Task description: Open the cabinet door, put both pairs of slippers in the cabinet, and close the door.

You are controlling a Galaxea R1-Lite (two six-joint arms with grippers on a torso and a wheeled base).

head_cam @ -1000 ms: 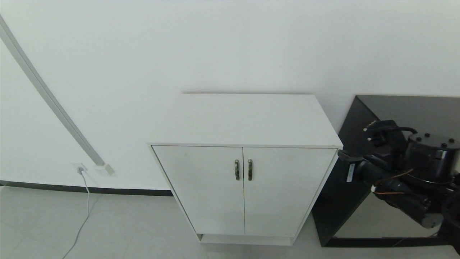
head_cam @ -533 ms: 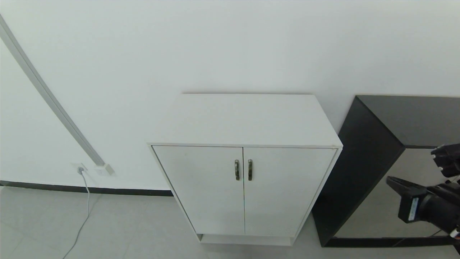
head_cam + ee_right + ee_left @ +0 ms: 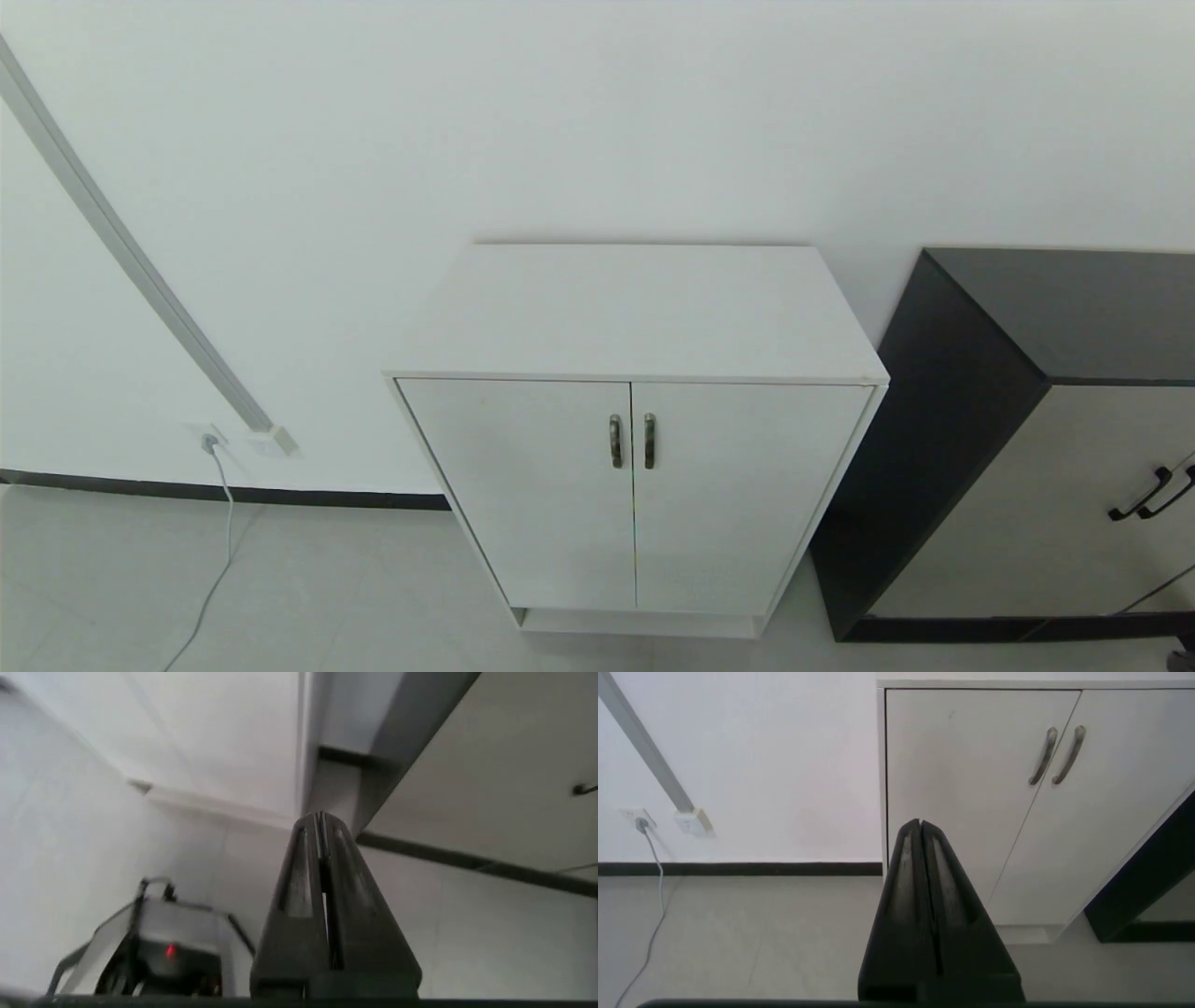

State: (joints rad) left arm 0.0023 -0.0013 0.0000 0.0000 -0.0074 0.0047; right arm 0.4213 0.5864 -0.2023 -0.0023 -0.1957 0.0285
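Note:
The white cabinet [image 3: 635, 411] stands against the wall with both doors shut. Its two dark handles [image 3: 631, 441] sit side by side at the middle seam. In the left wrist view the same cabinet [image 3: 1036, 793] is ahead and to one side, with its handles [image 3: 1059, 755] visible. My left gripper [image 3: 920, 826] is shut and empty, held low in front of the cabinet, some way off it. My right gripper [image 3: 322, 819] is shut and empty, pointing forward and down toward the floor at the foot of the cabinets.
A black cabinet [image 3: 1018, 411] with dark handles [image 3: 1146, 495] stands just right of the white one. A wall socket with a grey cable [image 3: 217, 495] running down to the tiled floor is at the left. A grey conduit [image 3: 121, 247] runs diagonally down the wall.
My right arm, seen beside the cabinet's right edge a second ago, has dropped away to the lower right and left the head view. The cabinet doors have stayed shut.

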